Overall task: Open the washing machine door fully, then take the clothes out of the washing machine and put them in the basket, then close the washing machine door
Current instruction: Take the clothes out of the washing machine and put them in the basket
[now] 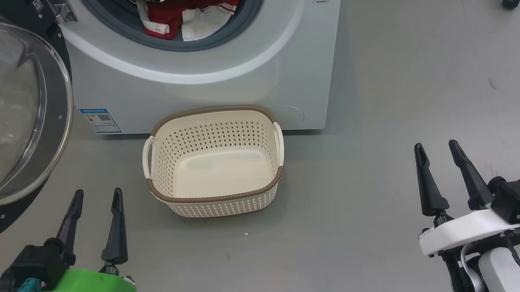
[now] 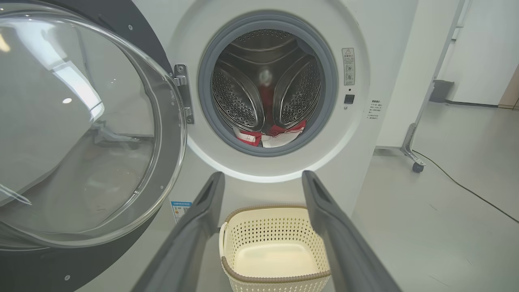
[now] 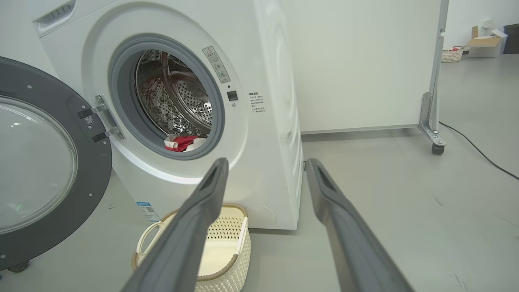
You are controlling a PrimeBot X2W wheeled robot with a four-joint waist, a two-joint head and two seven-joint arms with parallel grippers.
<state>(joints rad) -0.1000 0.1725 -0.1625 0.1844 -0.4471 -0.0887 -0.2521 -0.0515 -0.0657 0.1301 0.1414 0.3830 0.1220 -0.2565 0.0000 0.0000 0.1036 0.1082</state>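
Nearest, the left pincer (image 1: 97,194) and right pincer (image 1: 435,145) hang released and empty, either side of the empty basket (image 1: 217,198) just before the washing machine (image 1: 255,94), its door (image 1: 3,116) swung wide, the red-and-white clothes (image 1: 183,16) heaped in the drum (image 2: 243,93).

The washing machine (image 2: 367,36) bears a warning-triangle sticker (image 2: 348,66) and blue label (image 1: 100,120) (print unreadably small).

We see bright, even overhead light in all 3 views. Soft shadows sit beside the basket (image 1: 223,206). Glare streaks the glass of the washing machine door (image 2: 81,121); wrist views bow at their edges.
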